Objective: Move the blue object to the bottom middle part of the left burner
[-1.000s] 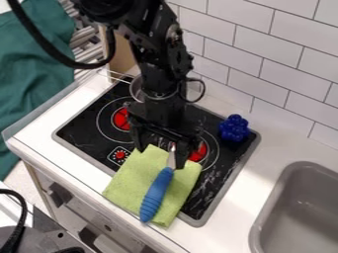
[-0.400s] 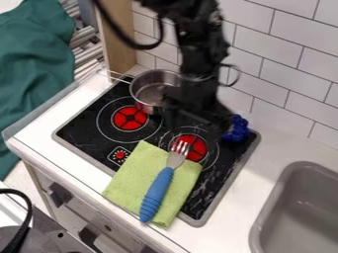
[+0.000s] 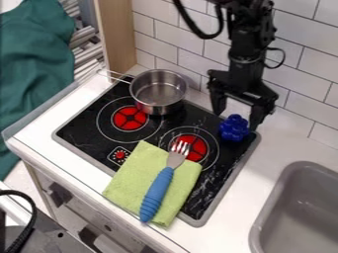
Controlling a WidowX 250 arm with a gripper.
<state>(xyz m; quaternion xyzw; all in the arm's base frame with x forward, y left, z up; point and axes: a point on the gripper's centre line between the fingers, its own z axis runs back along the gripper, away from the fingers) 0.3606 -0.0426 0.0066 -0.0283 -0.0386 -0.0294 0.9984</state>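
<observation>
The end effector, its fingers spread wide, hangs over the blue object, which sits just below it and well apart from the left burner, so grasp, transfer and placement are apparently all outstanding.

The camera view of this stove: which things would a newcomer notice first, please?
Probably the red-centred left burner and right burner on the black stovetop, and the blue-handled fork lying across a green cloth. Next, the black gripper, open at the knobbly blue object in the stovetop's right rear corner.
</observation>
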